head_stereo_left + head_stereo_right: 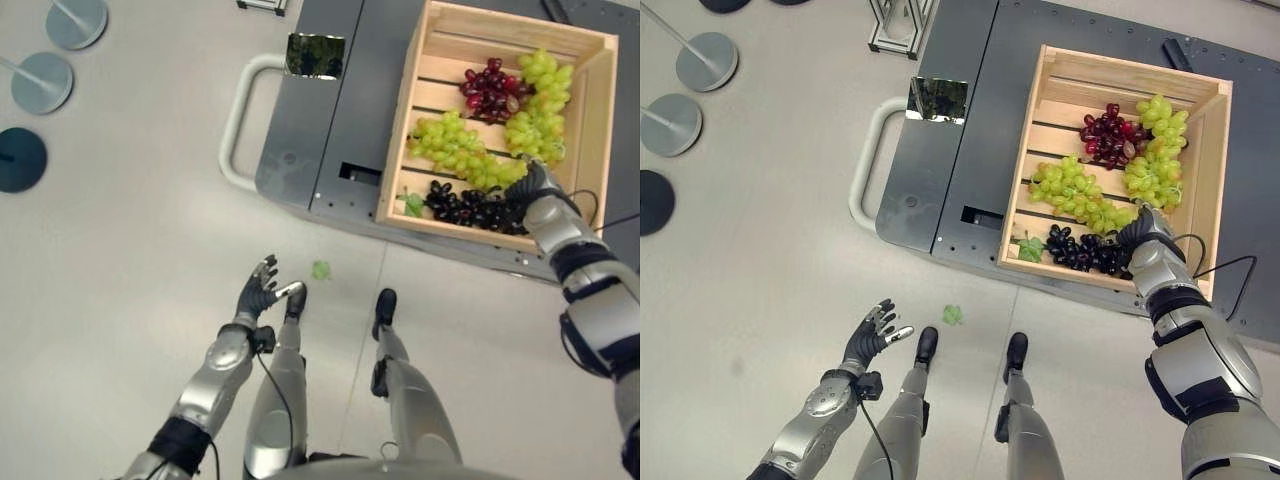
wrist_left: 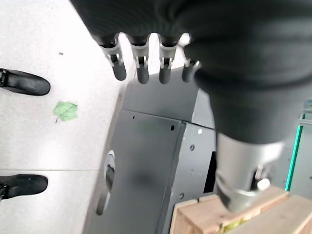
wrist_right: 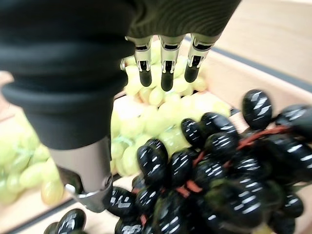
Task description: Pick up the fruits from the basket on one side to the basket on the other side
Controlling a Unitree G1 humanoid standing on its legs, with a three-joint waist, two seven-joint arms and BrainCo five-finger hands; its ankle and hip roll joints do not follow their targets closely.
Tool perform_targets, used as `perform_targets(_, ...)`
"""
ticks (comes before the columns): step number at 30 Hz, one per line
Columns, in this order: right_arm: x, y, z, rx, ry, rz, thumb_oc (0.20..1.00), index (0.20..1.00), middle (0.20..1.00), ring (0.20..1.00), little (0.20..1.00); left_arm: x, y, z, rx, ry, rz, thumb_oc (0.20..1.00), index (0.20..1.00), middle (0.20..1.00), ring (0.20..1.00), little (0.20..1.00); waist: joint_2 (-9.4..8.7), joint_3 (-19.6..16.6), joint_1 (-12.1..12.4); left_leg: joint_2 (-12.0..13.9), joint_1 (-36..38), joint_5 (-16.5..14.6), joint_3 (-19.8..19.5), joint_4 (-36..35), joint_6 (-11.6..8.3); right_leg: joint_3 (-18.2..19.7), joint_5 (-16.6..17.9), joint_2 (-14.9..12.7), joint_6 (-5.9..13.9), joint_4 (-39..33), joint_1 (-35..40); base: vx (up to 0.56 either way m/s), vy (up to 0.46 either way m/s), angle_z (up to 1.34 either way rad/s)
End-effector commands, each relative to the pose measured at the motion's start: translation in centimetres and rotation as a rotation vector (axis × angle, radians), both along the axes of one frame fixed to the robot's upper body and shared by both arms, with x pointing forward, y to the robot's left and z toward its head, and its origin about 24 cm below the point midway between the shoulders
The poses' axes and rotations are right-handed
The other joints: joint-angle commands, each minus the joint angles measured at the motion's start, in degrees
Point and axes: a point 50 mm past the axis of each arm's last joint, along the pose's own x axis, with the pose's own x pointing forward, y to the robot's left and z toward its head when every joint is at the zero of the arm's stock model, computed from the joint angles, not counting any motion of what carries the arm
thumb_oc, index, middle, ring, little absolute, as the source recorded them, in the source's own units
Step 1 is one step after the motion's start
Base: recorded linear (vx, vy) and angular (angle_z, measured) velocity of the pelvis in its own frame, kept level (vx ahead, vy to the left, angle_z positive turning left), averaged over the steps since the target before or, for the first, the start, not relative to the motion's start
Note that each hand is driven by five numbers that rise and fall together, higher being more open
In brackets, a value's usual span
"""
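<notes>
I judge nothing moved yet: my right hand [image 1: 1143, 232], fingers straight and holding nothing, reaches over the black grapes [image 1: 1080, 252] in the wooden crate [image 1: 1025, 180] beside green grapes [image 1: 1070, 190] and red grapes [image 1: 1108, 132], while my left hand [image 1: 262, 290] hangs open.
</notes>
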Motion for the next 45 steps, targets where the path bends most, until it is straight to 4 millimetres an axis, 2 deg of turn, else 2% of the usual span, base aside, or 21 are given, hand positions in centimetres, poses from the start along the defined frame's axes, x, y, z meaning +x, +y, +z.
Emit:
perform_targets(1, 0.4, -0.8, 3.6, -0.186, -0.017, -0.022, 1.0, 1.0, 1.0, 1.0, 1.0, 0.1, -1.4, 2.2, 0.027, -0.128, -0.065, 1.0, 1.0, 1.0, 1.0, 1.0, -1.74, 0.48, 0.2, -1.03, -1.59, 0.29, -1.18, -0.64, 0.95, 0.55, 1.42, -2.06, 5.95, 0.22, -1.05, 0.0, -0.01, 0.19)
perform_targets(9, 0.7, 0.1, 3.0, -0.385, 0.098, 0.046, 1.0, 1.0, 1.0, 1.0, 1.0, 0.6, -1.6, 2.7, 0.04, -0.155, -0.075, 1.0, 1.0, 1.0, 1.0, 1.0, -2.07, 0.49, 0.72, -1.0, -3.73, 0.63, -2.19, -0.64, 0.65, -0.45, 1.33, -2.05, 5.94, 0.22, -2.3, 0.0, -0.006, 0.08)
perform_targets(13, 1.2, 1.4, 2.6, -0.513, 0.162, 0.11, 1.0, 1.0, 1.0, 1.0, 1.0, 0.9, -1.9, 2.9, 0.056, -0.167, -0.079, 1.0, 1.0, 1.0, 1.0, 1.0, -2.42, 0.49, 0.98, -0.96, -4.96, 0.91, -2.79, -0.64, 0.47, -1.08, 1.41, -2.09, 6.03, 0.22, -3.04, 0.0, -0.01, 0.04)
perform_targets(17, 1.6, 2.3, 3.1, -0.578, 0.167, 0.138, 1.0, 1.0, 1.0, 1.0, 1.0, 1.2, -2.2, 3.1, 0.058, -0.173, -0.079, 1.0, 1.0, 1.0, 1.0, 1.0, -2.65, 0.49, 1.0, -0.94, -6.06, 1.12, -3.08, -0.64, 0.34, -1.41, 1.46, -2.05, 5.96, 0.22, -3.66, -0.01, -0.005, 0.08)
perform_targets(21, 1.7, 2.0, 4.1, -0.501, 0.096, 0.097, 1.0, 1.0, 1.0, 1.0, 1.0, 1.4, -2.6, 3.4, 0.05, -0.187, -0.077, 1.0, 1.0, 1.0, 1.0, 1.0, -2.24, 0.49, 1.33, -1.21, -7.81, 1.52, -3.57, -0.64, 0.21, -2.07, 1.49, -2.1, 6.04, 0.22, -4.89, 0.0, 0.0, 0.01)
perform_targets(27, 0.7, -0.7, 5.9, -0.184, -0.118, -0.078, 1.0, 1.0, 1.0, 1.0, 1.0, 1.4, -2.9, 3.7, 0.027, -0.195, -0.062, 1.0, 1.0, 1.0, 1.0, 1.0, -1.27, 0.49, 1.57, -1.49, -10.8, 2.07, -4.31, -0.64, -0.01, -3.08, 1.61, -2.3, 6.29, 0.22, -7.04, -0.01, 0.001, 0.09)
perform_targets(31, 0.5, -1.1, 6.3, -0.043, -0.201, -0.109, 1.0, 1.0, 1.0, 1.0, 1.0, 1.2, -3.0, 3.5, 0.012, -0.18, -0.049, 1.0, 1.0, 1.0, 1.0, 1.0, -0.94, 0.49, 1.66, -1.48, -11.71, 2.04, -4.56, -0.64, -0.08, -3.76, 1.39, -2.31, 6.4, 0.22, -7.64, 0.01, 0.001, 0.03)
perform_targets(40, 0.9, -0.3, 6.1, 0.074, -0.254, -0.126, 1.0, 1.0, 1.0, 1.0, 1.0, 1.2, -3.2, 3.7, -0.008, -0.184, -0.033, 1.0, 1.0, 1.0, 1.0, 1.0, -0.47, 0.49, 2.85, -1.82, -13.68, 2.23, -5.54, -0.64, -0.29, -4.95, 1.02, -2.38, 6.48, 0.22, -8.57, 0.02, -0.012, 0.05)
perform_targets(45, 0.9, -0.2, 5.5, 0.02, -0.216, -0.143, 1.0, 1.0, 1.0, 1.0, 1.0, 1.1, -3.5, 4.0, -0.017, -0.2, -0.035, 1.0, 1.0, 1.0, 1.0, 1.0, 0.31, 0.49, 3.7, -2.05, -14.93, 2.41, -5.94, -0.64, -0.33, -5.5, 0.95, -2.49, 6.53, 0.22, -9.2, 0.01, -0.001, 0.07)
